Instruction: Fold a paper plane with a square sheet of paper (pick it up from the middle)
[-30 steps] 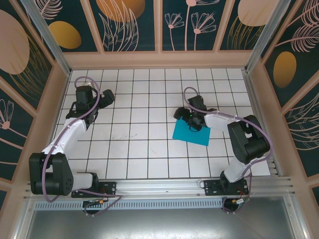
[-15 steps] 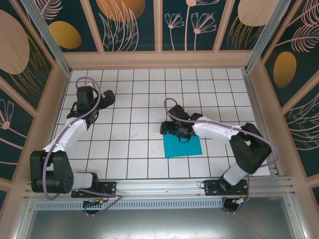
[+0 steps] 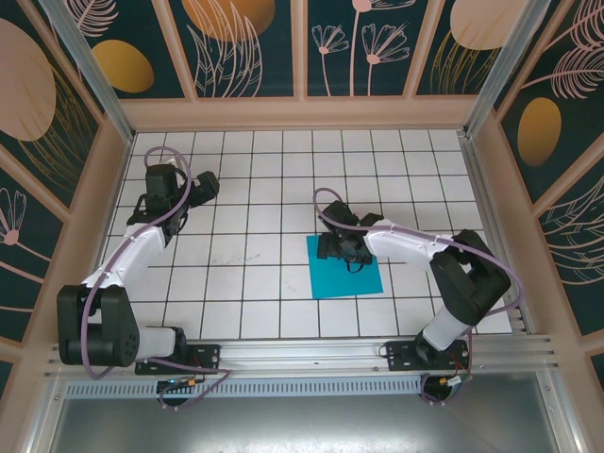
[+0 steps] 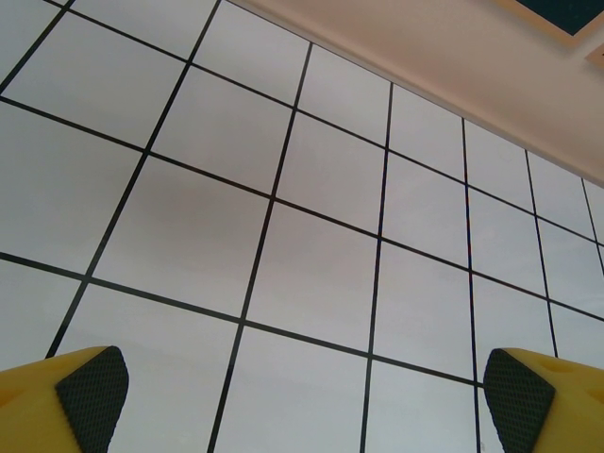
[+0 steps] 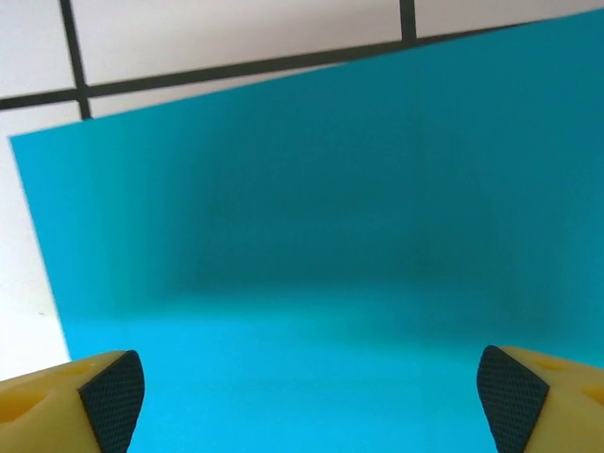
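moved: square sheet of paper (image 3: 345,274) slid left, now slightly askew to grid (image 3: 255,283) | right gripper (image 3: 338,247) over its far edge, jaws apart; left gripper (image 3: 203,186) jaws apart, idle | folding not begun

The surface (image 3: 255,217), white tiles ruled with black lines, is carrying a single teal sheet (image 3: 345,276). The sheet is lying flat right of centre, toward the near edge, and is sitting slightly askew to the grid lines, its far corner crossing one.
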